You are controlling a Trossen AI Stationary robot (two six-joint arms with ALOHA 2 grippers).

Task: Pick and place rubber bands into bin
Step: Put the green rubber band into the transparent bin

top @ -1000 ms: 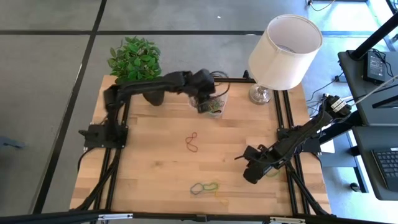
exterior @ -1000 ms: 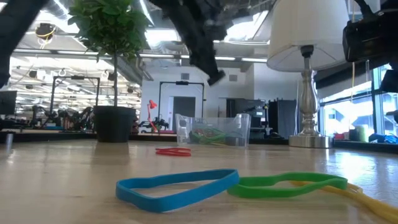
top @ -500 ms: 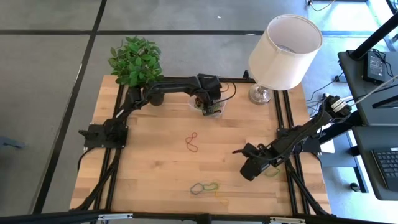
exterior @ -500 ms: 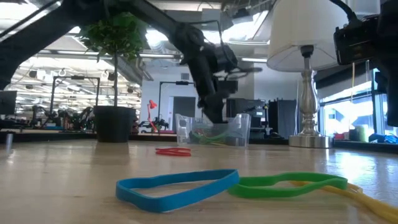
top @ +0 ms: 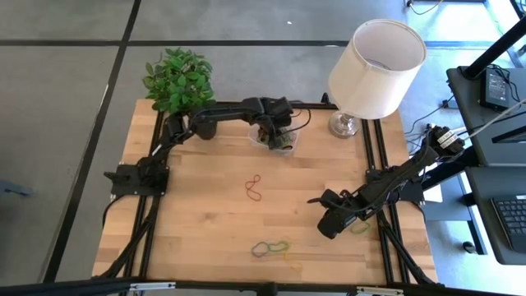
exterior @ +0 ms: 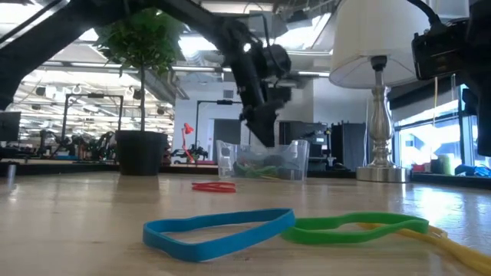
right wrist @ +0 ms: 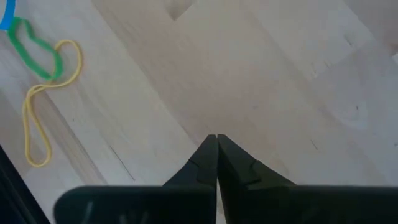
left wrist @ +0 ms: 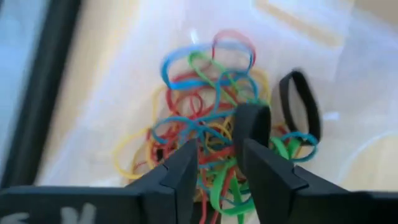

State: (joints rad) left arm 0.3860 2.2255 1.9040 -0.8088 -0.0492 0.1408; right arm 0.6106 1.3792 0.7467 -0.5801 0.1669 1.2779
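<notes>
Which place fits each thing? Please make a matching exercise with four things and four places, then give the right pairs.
Things:
1. left gripper
2. right gripper
3. red rubber band
4. plant pot

Places:
A. lying alone near the middle of the table
B. above bare wood, fingers closed
C. at the table's far left corner
D. over the bin, fingers apart above the heap of bands

Pairs: 1-D, 2-B, 3-A, 4-C
</notes>
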